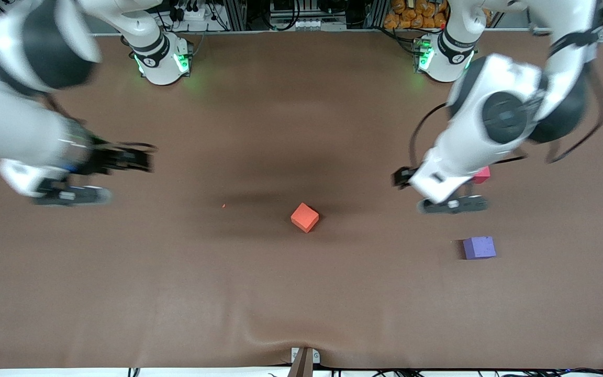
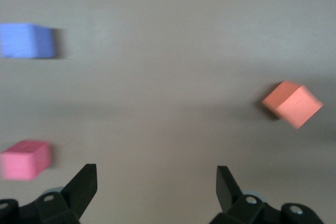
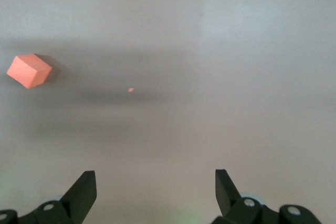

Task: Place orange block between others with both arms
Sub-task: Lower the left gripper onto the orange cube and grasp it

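The orange block (image 1: 304, 217) lies alone near the middle of the brown table, also seen in the left wrist view (image 2: 292, 103) and the right wrist view (image 3: 29, 70). Toward the left arm's end sit the pinkish-red cube (image 1: 482, 175) (image 2: 25, 159), partly covered by the left arm, and the purple cube (image 1: 479, 247) (image 2: 26, 40), nearer to the front camera. My left gripper (image 1: 400, 178) (image 2: 156, 174) hangs open over bare table beside the pinkish-red cube. My right gripper (image 1: 147, 157) (image 3: 156, 177) is open and empty over the table at the right arm's end.
A tiny orange crumb (image 1: 223, 206) (image 3: 130, 90) lies on the mat between the right gripper and the orange block. The two green-lit bases (image 1: 163, 57) (image 1: 440, 57) stand along the back edge. A small bracket (image 1: 304, 360) sits at the front edge under a wrinkle in the mat.
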`<state>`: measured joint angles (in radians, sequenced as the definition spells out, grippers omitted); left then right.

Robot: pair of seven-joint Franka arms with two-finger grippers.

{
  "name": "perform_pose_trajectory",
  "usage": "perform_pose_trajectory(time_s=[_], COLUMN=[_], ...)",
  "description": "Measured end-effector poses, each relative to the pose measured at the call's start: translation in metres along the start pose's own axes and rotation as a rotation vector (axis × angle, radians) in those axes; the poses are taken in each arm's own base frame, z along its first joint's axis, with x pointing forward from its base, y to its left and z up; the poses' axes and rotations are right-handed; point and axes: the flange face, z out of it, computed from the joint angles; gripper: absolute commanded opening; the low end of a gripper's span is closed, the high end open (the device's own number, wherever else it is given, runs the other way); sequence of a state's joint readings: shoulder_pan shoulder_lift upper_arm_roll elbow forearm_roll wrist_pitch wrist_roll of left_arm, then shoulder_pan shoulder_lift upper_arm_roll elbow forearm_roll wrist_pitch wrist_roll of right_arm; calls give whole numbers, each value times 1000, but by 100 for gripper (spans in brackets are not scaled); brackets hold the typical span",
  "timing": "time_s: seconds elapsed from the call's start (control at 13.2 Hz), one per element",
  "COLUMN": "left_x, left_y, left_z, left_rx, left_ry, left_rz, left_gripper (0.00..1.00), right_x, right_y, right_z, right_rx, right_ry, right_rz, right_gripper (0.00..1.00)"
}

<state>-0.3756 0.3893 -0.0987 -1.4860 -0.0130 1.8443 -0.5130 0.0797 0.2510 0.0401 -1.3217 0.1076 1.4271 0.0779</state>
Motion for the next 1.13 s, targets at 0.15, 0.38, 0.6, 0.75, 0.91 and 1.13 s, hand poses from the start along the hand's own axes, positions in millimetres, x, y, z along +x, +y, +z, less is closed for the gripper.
perform_pose_trajectory(time_s=[0.15,0.38,0.6,0.75,0.91,1.13], left_x=[4,6,-7,-24,-37,-39], left_y=[45,104,153,176,190,192], left_z=[33,92,145,168,180,184], left_rx=[-42,-128,-194,-173,-165,-182], left_ry=[55,154,208,220,224,210], left_rz=[-10,-12,-141,-280,-433,-631], left_gripper=[100,100,100,100,100,100], right_x=[-12,-25,-32,-32,-32,-32], right_y=[68,108,100,100,103,105], right_z=[-22,-32,-37,-37,-35,-33], right_rx=[3,-81,-111,-119,-141,-154], right_ry=[22,9,-2,-5,-11,-21], right_rz=[-15,-16,-29,-29,-30,-37], right_gripper=[100,100,100,100,100,100])
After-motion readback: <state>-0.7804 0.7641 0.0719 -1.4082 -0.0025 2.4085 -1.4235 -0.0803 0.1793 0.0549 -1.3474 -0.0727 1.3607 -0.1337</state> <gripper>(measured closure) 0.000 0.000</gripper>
